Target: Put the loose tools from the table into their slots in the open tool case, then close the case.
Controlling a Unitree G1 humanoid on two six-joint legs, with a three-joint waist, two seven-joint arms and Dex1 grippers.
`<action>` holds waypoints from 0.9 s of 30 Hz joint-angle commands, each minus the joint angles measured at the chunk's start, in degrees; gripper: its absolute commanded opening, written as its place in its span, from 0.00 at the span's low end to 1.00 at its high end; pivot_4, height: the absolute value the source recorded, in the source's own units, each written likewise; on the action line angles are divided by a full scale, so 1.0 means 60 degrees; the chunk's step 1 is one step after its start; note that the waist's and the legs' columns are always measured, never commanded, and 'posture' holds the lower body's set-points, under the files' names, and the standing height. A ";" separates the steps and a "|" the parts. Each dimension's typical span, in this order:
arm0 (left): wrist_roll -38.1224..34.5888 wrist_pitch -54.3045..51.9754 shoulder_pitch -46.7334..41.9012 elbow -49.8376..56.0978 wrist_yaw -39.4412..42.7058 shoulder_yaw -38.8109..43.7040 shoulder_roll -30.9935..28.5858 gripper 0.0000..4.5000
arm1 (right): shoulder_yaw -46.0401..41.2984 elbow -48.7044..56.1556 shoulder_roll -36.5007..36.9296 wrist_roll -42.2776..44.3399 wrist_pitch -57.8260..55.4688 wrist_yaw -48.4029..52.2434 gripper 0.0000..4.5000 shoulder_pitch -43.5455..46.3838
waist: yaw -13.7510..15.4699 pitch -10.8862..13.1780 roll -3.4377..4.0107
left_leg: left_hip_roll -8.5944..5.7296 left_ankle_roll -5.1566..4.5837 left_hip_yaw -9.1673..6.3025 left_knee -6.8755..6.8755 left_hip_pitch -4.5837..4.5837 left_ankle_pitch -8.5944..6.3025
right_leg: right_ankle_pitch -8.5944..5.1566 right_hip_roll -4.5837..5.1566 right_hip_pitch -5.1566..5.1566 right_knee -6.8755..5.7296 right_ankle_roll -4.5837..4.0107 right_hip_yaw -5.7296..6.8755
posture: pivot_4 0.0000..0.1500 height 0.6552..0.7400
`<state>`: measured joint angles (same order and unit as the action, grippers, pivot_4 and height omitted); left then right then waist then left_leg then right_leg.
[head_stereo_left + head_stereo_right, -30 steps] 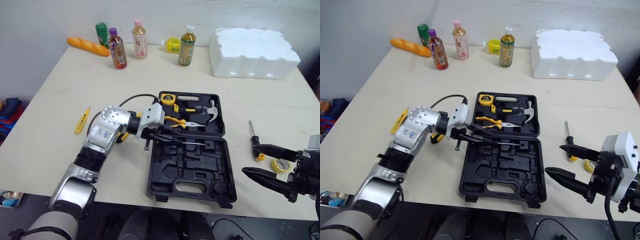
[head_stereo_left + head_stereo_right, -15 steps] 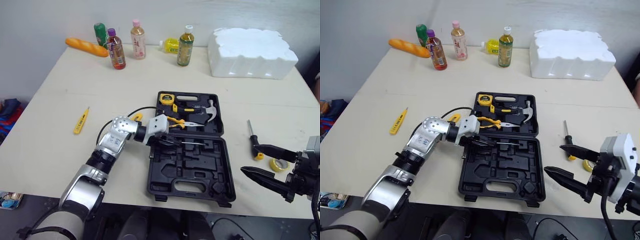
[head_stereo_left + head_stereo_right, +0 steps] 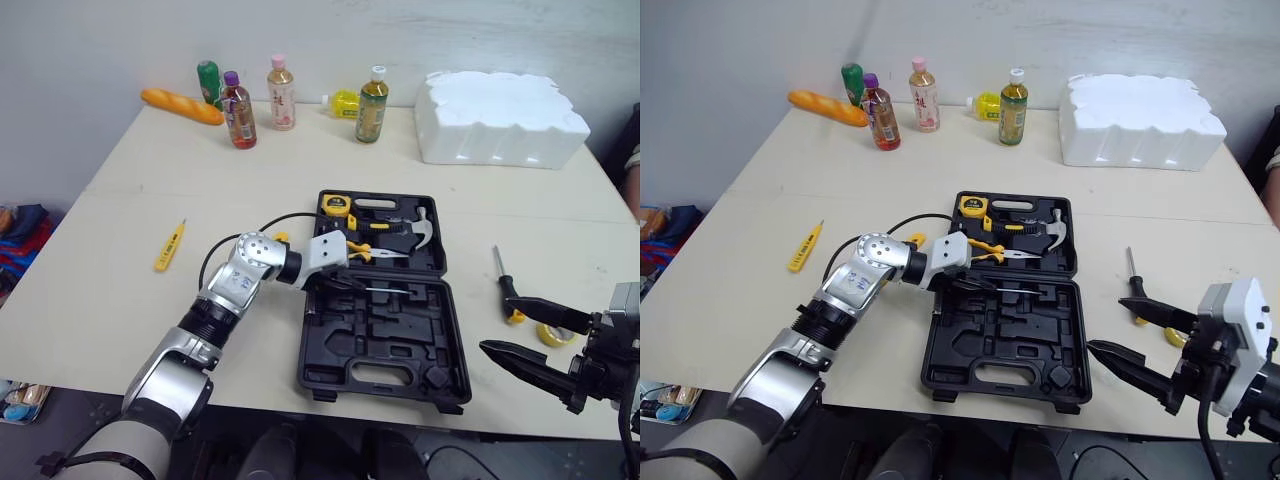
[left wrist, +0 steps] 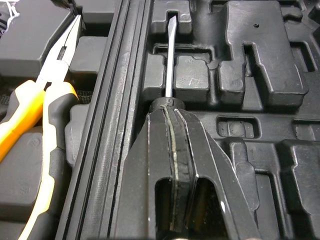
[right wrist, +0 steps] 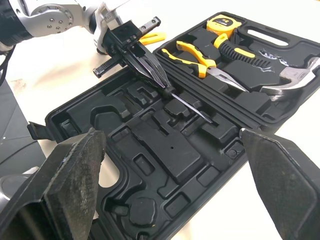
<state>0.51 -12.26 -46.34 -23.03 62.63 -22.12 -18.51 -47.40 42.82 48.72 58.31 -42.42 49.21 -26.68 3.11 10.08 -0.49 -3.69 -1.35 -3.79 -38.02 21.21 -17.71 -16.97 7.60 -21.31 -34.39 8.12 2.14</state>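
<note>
Nearest us, the right gripper (image 3: pixel 497 323) hovers off the front right corner of the tool case (image 3: pixel 385 345), fingers spread wide and holding nothing. Just past it, right of the case, a yellow tape roll (image 3: pixel 553 333) lies on the tabletop (image 3: pixel 120 290), and a loose screwdriver (image 3: pixel 502 281) sits a little farther back on that same side. Over to the case itself: it lies open flat, and the left gripper (image 4: pixel 172 107) has its fingers shut right at the black handle of a slim screwdriver (image 4: pixel 170 55), shaft lying along a narrow groove in the front half, right beside the hinge. Behind the hinge, the lid half carries yellow-handled pliers (image 3: pixel 362 252), a hammer (image 3: pixel 415 228) and a tape measure (image 3: pixel 335 205). Well off the case's left side a yellow tool (image 3: pixel 168 246) lies alone. Far behind the case stand bottles (image 3: pixel 373 92), a bread loaf (image 3: pixel 182 105) and a white foam block (image 3: pixel 500 118).
</note>
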 commanded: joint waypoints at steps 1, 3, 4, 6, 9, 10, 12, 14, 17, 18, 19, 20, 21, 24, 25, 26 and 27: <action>0.1014 -0.0466 0.0447 -0.0545 -0.0178 -0.0843 -0.0223 0.01 | 0.0061 0.0156 -0.0059 -0.0070 0.0233 -0.0028 1.00 -0.0012 | 0.0002 -0.0026 0.0007 | 0.0000 0.0001 0.0000 0.0000 0.0000 -0.0001 | 0.0000 0.0000 0.0000 0.0002 0.0000 0.0000 | 1.00 0.98; 0.1175 -0.0455 0.0429 -0.0567 -0.0223 -0.1009 -0.0257 0.01 | 0.0108 0.0140 -0.0058 -0.0146 0.0246 -0.0015 1.00 -0.0005 | 0.0006 -0.0042 0.0015 | 0.0002 -0.0002 -0.0001 0.0000 -0.0003 -0.0003 | 0.0000 0.0001 0.0011 0.0015 0.0000 0.0003 | 1.00 0.98; 0.1270 -0.0448 0.0412 -0.0590 -0.0234 -0.1103 -0.0281 0.01 | 0.0140 0.0128 -0.0046 -0.0182 0.0249 -0.0018 1.00 0.0009 | 0.0006 -0.0049 0.0017 | 0.0003 -0.0004 -0.0002 0.0000 -0.0005 -0.0004 | 0.0001 0.0001 0.0017 0.0021 0.0000 0.0004 | 1.00 0.98; 0.1429 -0.0453 0.0383 -0.0645 -0.0306 -0.1211 -0.0293 0.01 | 0.0207 0.0085 -0.0018 -0.0259 0.0263 -0.0018 1.00 0.0045 | 0.0004 -0.0073 0.0039 | 0.0010 -0.0006 -0.0006 0.0000 -0.0008 -0.0007 | 0.0012 -0.0002 0.0035 0.0050 -0.0002 0.0011 | 1.00 0.98; 0.1369 -0.0492 0.0373 -0.0655 -0.0340 -0.1161 -0.0282 0.01 | 0.0372 -0.0081 0.0046 -0.0610 0.0356 0.0024 1.00 0.0090 | 0.0005 -0.0086 0.0057 | 0.0018 -0.0014 -0.0010 0.0000 -0.0014 -0.0013 | 0.0027 0.0000 0.0062 0.0090 0.0000 0.0016 | 1.00 0.98; 0.1274 -0.0382 0.0385 -0.0617 -0.0363 -0.1067 -0.0280 0.01 | 0.0419 -0.0127 0.0060 -0.0735 0.0398 0.0051 1.00 0.0092 | 0.0004 -0.0087 0.0057 | 0.0019 -0.0016 -0.0011 0.0000 -0.0015 -0.0014 | 0.0028 0.0002 0.0067 0.0096 0.0001 0.0017 | 1.00 0.98; 0.0721 -0.0327 0.0403 -0.0430 -0.0300 -0.0573 -0.0213 0.01 | 0.0500 -0.0214 0.0090 -0.0948 0.0474 0.0065 1.00 0.0155 | 0.0000 -0.0089 0.0062 | 0.0026 -0.0014 -0.0023 0.0000 -0.0018 -0.0018 | 0.0031 0.0003 0.0082 0.0114 -0.0003 0.0013 | 1.00 0.98; -0.0589 -0.0719 0.0533 0.0240 0.0049 0.0514 -0.0117 0.01 | 0.0484 -0.0378 0.0094 -0.1198 0.0569 0.0006 1.00 0.0266 | -0.0006 -0.0083 0.0073 | 0.0037 -0.0010 -0.0031 0.0000 -0.0013 -0.0021 | 0.0035 0.0007 0.0085 0.0132 -0.0010 0.0009 | 1.00 0.98; -0.2612 -0.1844 0.1132 0.1801 0.0706 0.2364 -0.0790 0.20 | -0.0003 -0.0893 0.0102 -0.1609 0.0748 0.0179 1.00 0.0129 | -0.0158 -0.0036 0.0066 | 0.0051 0.0012 -0.0019 0.0001 0.0056 -0.0022 | 0.0036 0.0007 -0.0020 0.0092 -0.0020 0.0002 | 1.00 0.98; -0.3078 -0.2218 0.1427 0.2297 0.0827 0.2878 -0.1177 0.30 | -0.0252 -0.1156 0.0101 -0.1774 0.0851 0.0318 1.00 0.0034 | -0.0196 -0.0015 0.0065 | 0.0062 0.0036 -0.0018 0.0002 0.0079 -0.0017 | 0.0026 0.0005 -0.0053 0.0072 -0.0038 0.0001 | 1.00 0.98; -0.3447 -0.2696 0.1744 0.2748 0.0874 0.3301 -0.1586 0.42 | -0.0484 -0.1446 0.0118 -0.1886 0.0918 0.0447 1.00 -0.0027 | -0.0254 0.0000 0.0059 | 0.0072 0.0096 -0.0023 0.0005 0.0084 0.0011 | 0.0018 0.0000 -0.0065 0.0063 -0.0053 0.0001 | 1.00 0.98; -0.3722 -0.3073 0.1980 0.3112 0.0844 0.3544 -0.1859 0.50 | -0.0647 -0.1660 0.0121 -0.1971 0.0983 0.0574 1.00 -0.0075 | -0.0273 0.0004 0.0059 | 0.0084 0.0115 -0.0027 0.0013 0.0091 0.0022 | 0.0005 -0.0007 -0.0083 0.0051 -0.0076 0.0002 | 1.00 0.98; -0.4013 -0.3343 0.2278 0.3484 0.0881 0.3819 -0.2175 0.61 | -0.0803 -0.1910 0.0168 -0.2072 0.1024 0.0684 1.00 -0.0098 | -0.0273 0.0005 0.0059 | 0.0092 0.0128 -0.0026 0.0022 0.0095 0.0026 | -0.0003 -0.0013 -0.0098 0.0040 -0.0091 0.0004 | 1.00 0.98; -0.4932 -0.4517 0.3705 0.3998 0.0854 0.5797 -0.3764 0.92 | -0.1728 -0.3490 0.0500 -0.2682 0.1253 0.1513 1.00 -0.0607 | -0.0296 0.0013 0.0079 | 0.0090 0.0136 -0.0020 0.0059 0.0094 0.0032 | -0.0008 -0.0017 -0.0108 0.0052 -0.0098 0.0026 | 1.00 0.98; -0.5002 -0.4682 0.4081 0.3789 0.0707 0.6331 -0.4181 0.97 | -0.1945 -0.4017 0.0576 -0.2940 0.1422 0.1674 1.00 -0.0726 | -0.0285 0.0015 0.0075 | 0.0089 0.0130 0.0000 0.0083 0.0077 0.0032 | -0.0009 -0.0016 -0.0106 0.0059 -0.0098 0.0028 | 1.00 0.98; -0.4959 -0.4589 0.4423 0.3401 0.0527 0.6869 -0.4514 0.97 | -0.2148 -0.4424 0.0623 -0.3107 0.1549 0.1820 1.00 -0.0841 | -0.0275 0.0022 0.0064 | 0.0089 0.0126 0.0010 0.0110 0.0056 0.0030 | -0.0010 -0.0015 -0.0094 0.0074 -0.0099 0.0033 | 1.00 0.98; -0.4905 -0.4512 0.4785 0.2952 0.0322 0.7432 -0.4836 0.97 | -0.2345 -0.4831 0.0678 -0.3262 0.1679 0.1975 1.00 -0.0940 | -0.0271 0.0022 0.0064 | 0.0089 0.0118 0.0010 0.0133 0.0044 0.0025 | -0.0012 -0.0018 -0.0088 0.0086 -0.0102 0.0045 | 1.00 0.98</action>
<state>-27.89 -39.45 -18.88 -3.30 66.06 16.74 -45.71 -58.11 16.55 51.97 40.28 -34.42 59.10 -31.92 1.48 10.21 -0.10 -3.16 -0.83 -3.73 -37.19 21.44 -17.67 -17.05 7.50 -21.85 -33.87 7.49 2.40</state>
